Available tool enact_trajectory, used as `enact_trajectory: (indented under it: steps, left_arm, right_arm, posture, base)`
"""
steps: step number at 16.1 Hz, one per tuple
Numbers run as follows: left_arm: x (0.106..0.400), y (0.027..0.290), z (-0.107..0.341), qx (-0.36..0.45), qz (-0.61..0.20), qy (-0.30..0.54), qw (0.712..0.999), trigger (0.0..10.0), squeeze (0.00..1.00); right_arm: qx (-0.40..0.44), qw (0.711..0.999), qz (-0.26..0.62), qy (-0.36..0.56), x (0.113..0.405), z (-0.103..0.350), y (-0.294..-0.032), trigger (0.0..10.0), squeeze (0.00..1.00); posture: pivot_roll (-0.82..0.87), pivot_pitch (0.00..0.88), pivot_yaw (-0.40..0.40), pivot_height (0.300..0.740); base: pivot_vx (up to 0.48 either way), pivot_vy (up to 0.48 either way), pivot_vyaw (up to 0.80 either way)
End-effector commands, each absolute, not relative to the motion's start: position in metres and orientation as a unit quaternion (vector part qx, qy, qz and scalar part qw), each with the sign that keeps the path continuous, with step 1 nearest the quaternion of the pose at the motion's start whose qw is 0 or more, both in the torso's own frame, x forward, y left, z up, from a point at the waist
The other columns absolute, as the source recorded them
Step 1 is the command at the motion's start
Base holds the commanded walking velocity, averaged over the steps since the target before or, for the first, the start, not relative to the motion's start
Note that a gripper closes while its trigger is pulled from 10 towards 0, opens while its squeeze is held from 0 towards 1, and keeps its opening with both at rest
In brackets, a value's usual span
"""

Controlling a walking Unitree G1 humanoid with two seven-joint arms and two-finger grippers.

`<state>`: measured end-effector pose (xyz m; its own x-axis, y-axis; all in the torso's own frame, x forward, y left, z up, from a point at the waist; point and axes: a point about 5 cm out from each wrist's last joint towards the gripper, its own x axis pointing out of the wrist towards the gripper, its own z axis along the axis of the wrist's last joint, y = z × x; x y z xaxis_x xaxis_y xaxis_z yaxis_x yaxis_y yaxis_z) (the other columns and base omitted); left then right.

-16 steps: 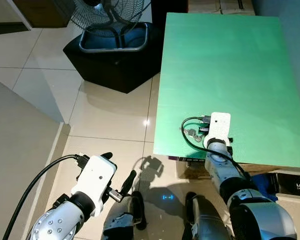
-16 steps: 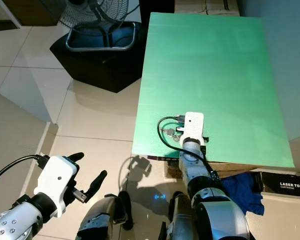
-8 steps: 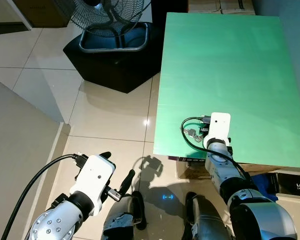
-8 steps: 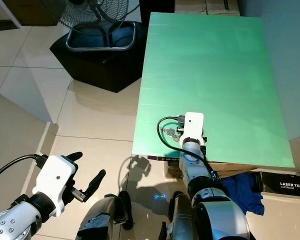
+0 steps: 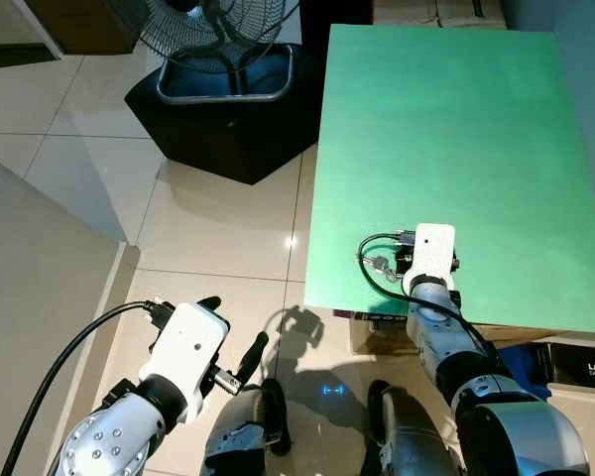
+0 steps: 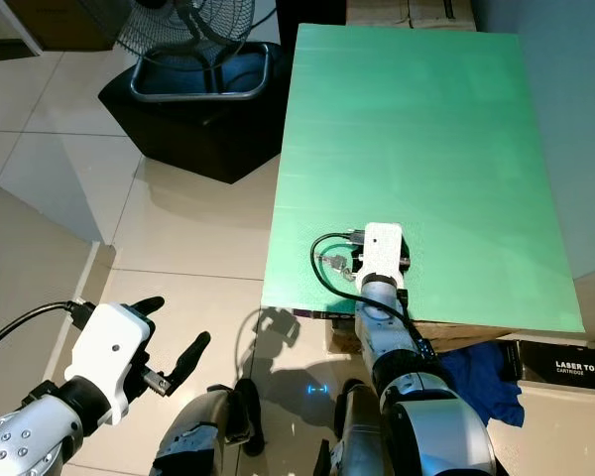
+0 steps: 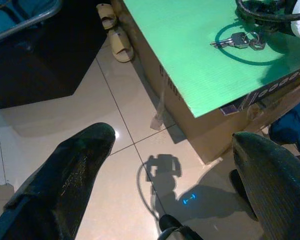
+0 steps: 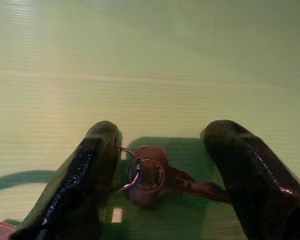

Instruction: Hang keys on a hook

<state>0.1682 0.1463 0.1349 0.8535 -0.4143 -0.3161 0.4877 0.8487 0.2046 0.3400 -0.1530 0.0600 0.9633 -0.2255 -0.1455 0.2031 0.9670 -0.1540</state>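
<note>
left end effector (image 5: 230, 349): idle, low on the left over the tiled floor (image 5: 218, 238), fingers spread, nothing between them; well apart from the work.
fan (image 5: 213, 25): far left, standing on a dark base (image 5: 228, 124); not involved.
tabletop (image 5: 446, 129): green sheet over a cardboard box, right half of scene, bare apart from the keys.
keys (image 7: 238, 40): small bunch on a split ring, lying flat on the tabletop near its near-left corner, just left of the right wrist housing; black cable loops around them.
right end effector (image 8: 160, 170): down at the tabletop, fingers (image 8: 92, 175) spread, straddling the ring and key heads; ring touches or nearly touches one finger, the other touches or nearly touches a key blade's tip. Not pinching yet.
hook: none visible.
step: pickup stage, grasp lined up, not closed.
next move: judged – press fingers together on ring/key heads, staying low so the flat metal doesn't skid; lift, check the bunch hangs free, then find the hook.
risk: keys thin and flat, may slide out or get pushed along the smooth sheet.
</note>
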Motion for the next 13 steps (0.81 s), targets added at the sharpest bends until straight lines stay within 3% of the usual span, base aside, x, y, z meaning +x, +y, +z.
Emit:
enact_trajectory:
  steps: [1,13]
  left_arm:
    - [0.1648,0.1472,0.1318,0.140,-0.241,0.143,0.950,10.0,0.00]
    - [0.1651,0.1473,0.1317,0.141,-0.241,0.140,0.950,10.0,0.00]
  right_arm:
    - [-0.072,0.987,-0.098,0.104,0.3338,0.0496,-0.1481,0.0,0.00]
    - [-0.081,0.989,-0.092,0.080,0.3304,0.0502,-0.1440,0.0,0.00]
  posture:
    - [0.08,0.350,0.112,0.713]
    - [0.08,0.326,0.103,0.713]
  base:
    - [0.000,0.000,0.00]
    - [0.000,0.000,0.00]
